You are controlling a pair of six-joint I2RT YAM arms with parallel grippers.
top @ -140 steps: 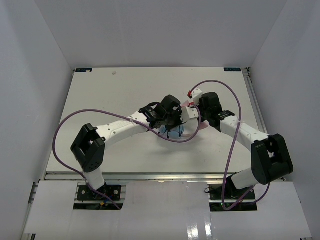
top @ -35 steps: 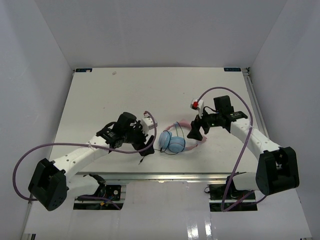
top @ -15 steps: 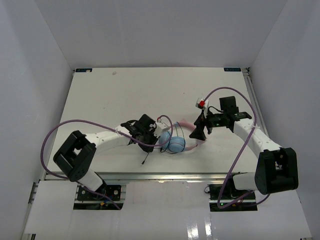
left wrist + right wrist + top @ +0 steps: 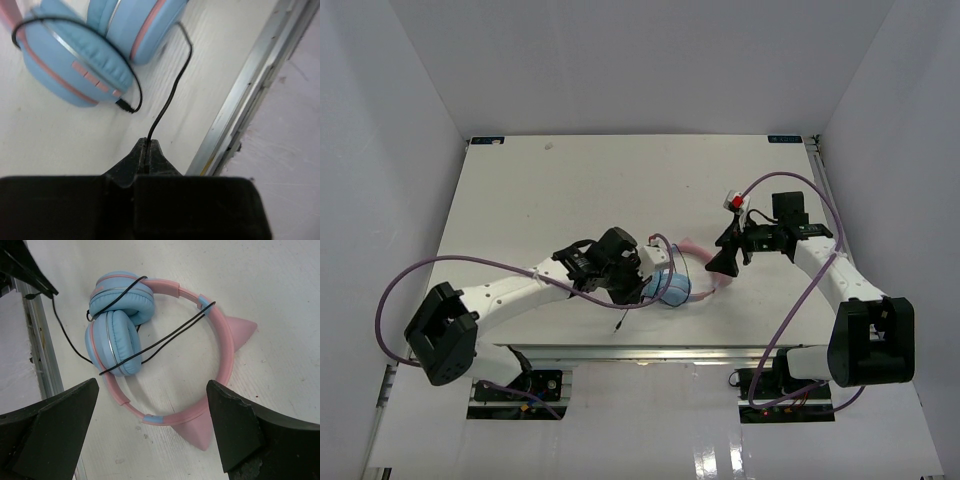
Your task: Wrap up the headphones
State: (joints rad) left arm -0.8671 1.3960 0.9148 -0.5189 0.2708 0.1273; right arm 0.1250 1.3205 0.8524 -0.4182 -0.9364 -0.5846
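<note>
The headphones (image 4: 112, 322) lie flat near the table's front edge, with two light blue earcups folded together and a pink headband (image 4: 222, 347) with pointed ears. The thin black cord (image 4: 165, 335) runs twice across the headband and earcups. My left gripper (image 4: 146, 145) is shut on the cord (image 4: 172, 90) just in front of the earcups (image 4: 75, 65). In the top view it (image 4: 632, 285) sits left of the headphones (image 4: 670, 288). My right gripper (image 4: 152, 412) is open and empty, hovering over the headband's lower arc; in the top view it (image 4: 723, 263) is at the headphones' right.
An aluminium rail (image 4: 250, 90) marks the table's front edge close to the headphones, also in the right wrist view (image 4: 40, 350). White walls enclose the table (image 4: 570, 190). Thick purple robot cables (image 4: 470, 265) loop beside both arms.
</note>
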